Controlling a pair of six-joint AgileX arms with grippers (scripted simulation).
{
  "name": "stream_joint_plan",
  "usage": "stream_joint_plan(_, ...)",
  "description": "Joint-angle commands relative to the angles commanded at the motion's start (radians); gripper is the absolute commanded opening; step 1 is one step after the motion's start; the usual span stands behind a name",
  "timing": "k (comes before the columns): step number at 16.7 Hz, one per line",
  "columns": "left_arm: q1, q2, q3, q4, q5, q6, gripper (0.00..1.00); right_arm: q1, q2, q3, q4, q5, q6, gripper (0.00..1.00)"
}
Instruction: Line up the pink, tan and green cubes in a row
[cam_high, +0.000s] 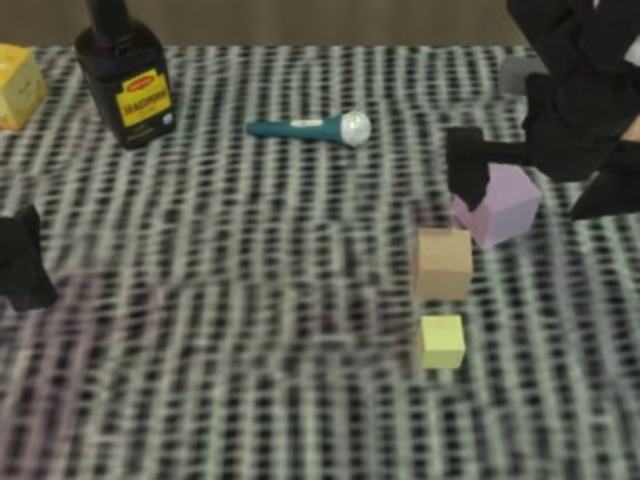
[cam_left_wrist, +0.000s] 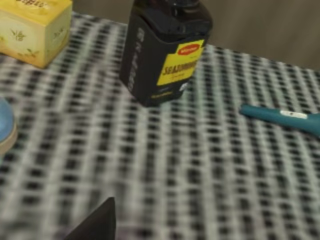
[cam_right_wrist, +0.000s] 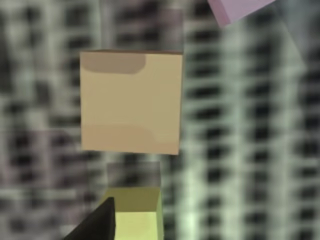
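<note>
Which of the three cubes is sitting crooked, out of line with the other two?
The pink cube, the largest one. It sits turned at an angle and offset toward the table's right, while the tan cube and green cube sit square, one above the other.

The dark bottle (cam_left_wrist: 167, 50) carries a yellow label (cam_left_wrist: 181, 62) reading "SEASONING".

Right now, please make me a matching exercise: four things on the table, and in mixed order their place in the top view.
1. pink cube
2. green cube
3. seasoning bottle
4. teal microphone

a. nearest the bottom edge
b. far left, at the back
c. under the right tool
d. back middle, lying flat

Pairs: 1-c, 2-a, 3-b, 4-d
</note>
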Motion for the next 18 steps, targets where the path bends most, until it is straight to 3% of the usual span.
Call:
stream_joint_plan(8,0.149,-0.459,-0.422,0.306,0.021,0.276,1.0,0.093,0.397,0.386,-0.201,-0.004,0.111,1.0)
stream_joint_plan(15,0.156,-0.483,-0.442,0.323,0.023,0.292,1.0,0.094,0.415,0.405,-0.206,-0.005,0.116,1.0)
stream_joint_plan(18,0.156,-0.483,-0.442,0.323,0.023,0.292,1.0,0.097,0.435,0.355,-0.136,-0.004,0.115,1.0)
